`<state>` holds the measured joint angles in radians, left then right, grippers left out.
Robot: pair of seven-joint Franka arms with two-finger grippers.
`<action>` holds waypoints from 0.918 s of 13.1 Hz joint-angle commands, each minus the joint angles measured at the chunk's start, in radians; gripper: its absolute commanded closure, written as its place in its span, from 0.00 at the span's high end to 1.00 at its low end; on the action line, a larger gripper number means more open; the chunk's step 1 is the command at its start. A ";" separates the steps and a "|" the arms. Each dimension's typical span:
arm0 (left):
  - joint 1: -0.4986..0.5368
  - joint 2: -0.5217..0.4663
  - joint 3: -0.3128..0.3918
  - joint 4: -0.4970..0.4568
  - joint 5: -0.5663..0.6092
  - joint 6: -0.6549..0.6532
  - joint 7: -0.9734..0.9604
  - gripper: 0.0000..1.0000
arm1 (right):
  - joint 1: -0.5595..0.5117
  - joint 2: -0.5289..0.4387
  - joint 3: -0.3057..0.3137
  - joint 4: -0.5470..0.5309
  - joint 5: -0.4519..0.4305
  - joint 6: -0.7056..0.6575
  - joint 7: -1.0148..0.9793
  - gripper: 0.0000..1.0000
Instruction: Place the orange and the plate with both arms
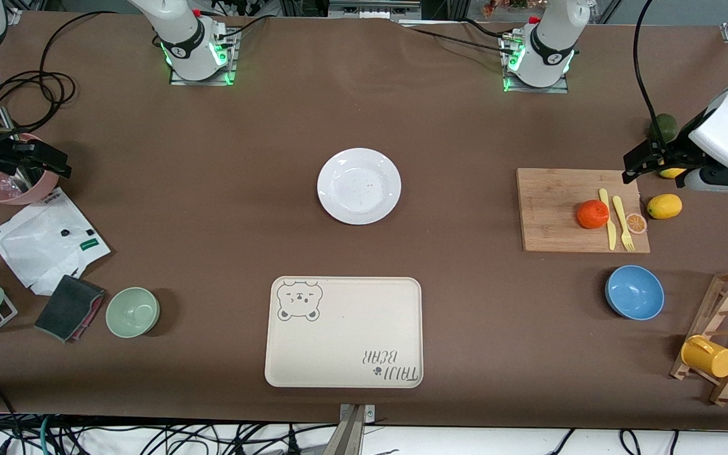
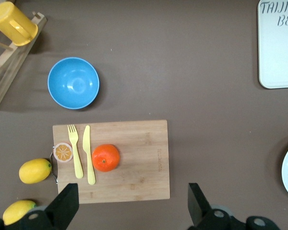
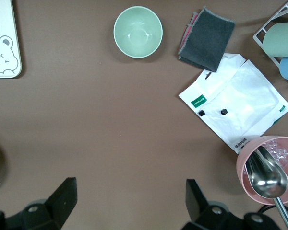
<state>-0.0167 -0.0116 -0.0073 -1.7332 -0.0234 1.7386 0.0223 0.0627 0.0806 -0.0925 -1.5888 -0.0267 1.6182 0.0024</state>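
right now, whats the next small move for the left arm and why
Probably bring the left end effector down over the orange. It is open and holds nothing, up over the cutting board's edge, and the orange lies untouched on that board beside the yellow knife. The right end effector, also open, waits over bare table.

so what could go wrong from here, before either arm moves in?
1. The orange sits on the cutting board right beside the yellow knife and fork; the open left gripper, hovering over the board's edge, could knock them on descent.
2. The round orange may roll if nudged.
3. The plate lies flat on the table, so the open right gripper, waiting over bare table, may struggle to catch its shallow rim.
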 commanded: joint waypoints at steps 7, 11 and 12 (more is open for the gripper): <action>-0.003 0.002 0.013 0.023 -0.012 -0.037 -0.001 1.00 | 0.003 -0.025 0.002 -0.022 -0.004 0.000 0.011 1.00; 0.001 0.002 0.017 0.023 -0.012 -0.037 0.002 1.00 | 0.003 -0.025 0.002 -0.022 -0.004 0.000 0.013 1.00; 0.001 0.005 0.017 0.023 -0.012 -0.037 0.002 1.00 | 0.003 -0.025 0.002 -0.022 -0.004 -0.001 0.013 1.00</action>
<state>-0.0141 -0.0115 0.0055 -1.7305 -0.0234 1.7226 0.0224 0.0630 0.0806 -0.0925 -1.5889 -0.0267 1.6181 0.0024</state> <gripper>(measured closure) 0.000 0.000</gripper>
